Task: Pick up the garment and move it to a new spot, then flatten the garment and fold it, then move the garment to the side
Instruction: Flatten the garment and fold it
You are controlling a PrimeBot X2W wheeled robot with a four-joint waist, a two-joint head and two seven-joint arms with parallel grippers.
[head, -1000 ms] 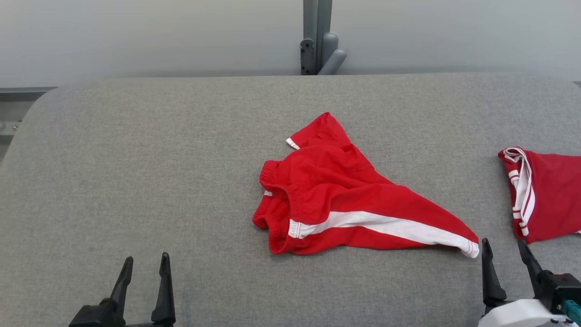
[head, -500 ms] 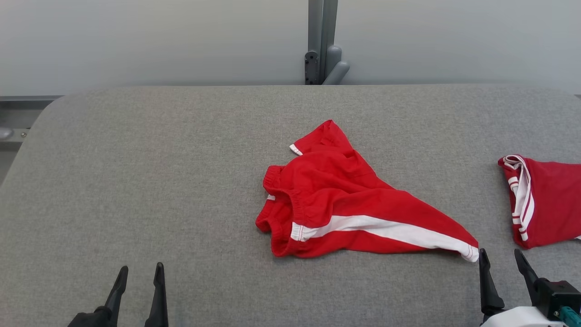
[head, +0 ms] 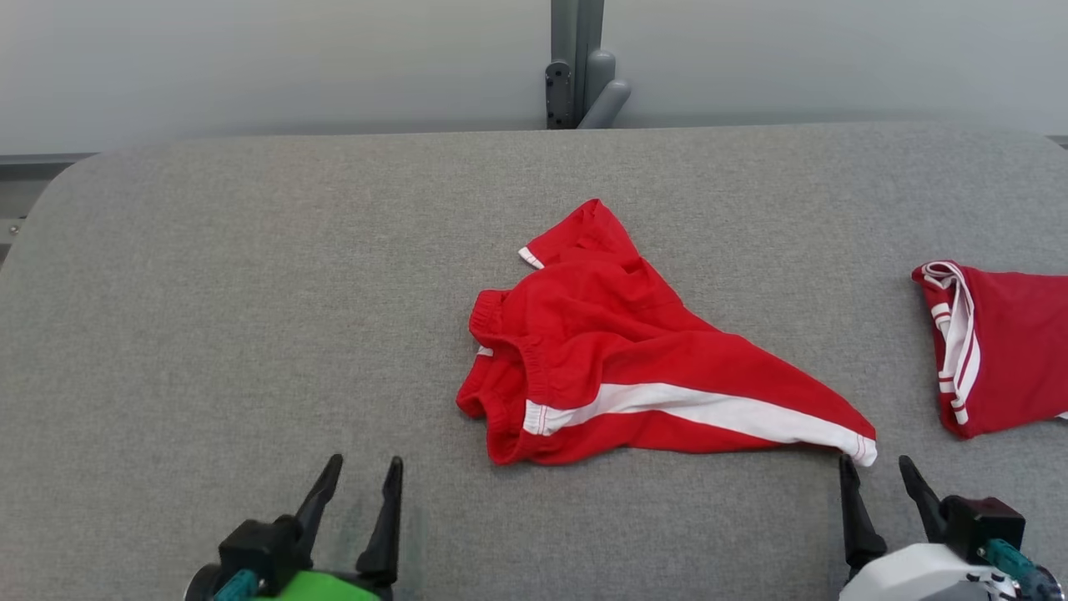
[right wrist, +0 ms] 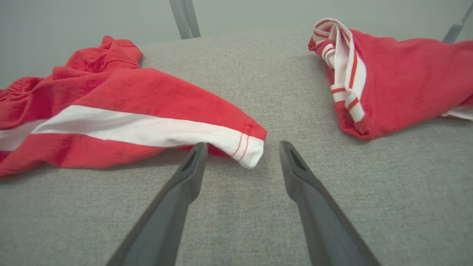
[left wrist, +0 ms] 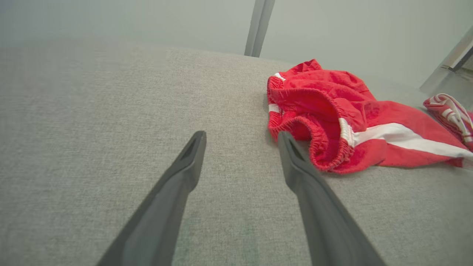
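The garment [head: 617, 351] is a pair of red shorts with a white side stripe, lying crumpled in the middle of the grey padded table [head: 209, 292]. Its elastic waistband [left wrist: 314, 144] faces the left, and one leg runs out to the right to a white hem corner [right wrist: 251, 151]. My left gripper [head: 365, 466] stands open near the front edge, left of the waistband and apart from it [left wrist: 242, 138]. My right gripper [head: 876, 472] is open just in front of the hem corner, with nothing between its fingers [right wrist: 242, 147].
A second red garment with white stripes [head: 997, 346] lies at the table's right edge, also in the right wrist view [right wrist: 388, 77]. A grey post with a bracket [head: 576, 63] rises behind the far edge. The table's left half is bare fabric.
My left gripper has moved right and forward, towards the shorts' waistband. My right gripper has shifted a little left, nearer the hem corner. The head view has shifted slightly; the garment lies as before.
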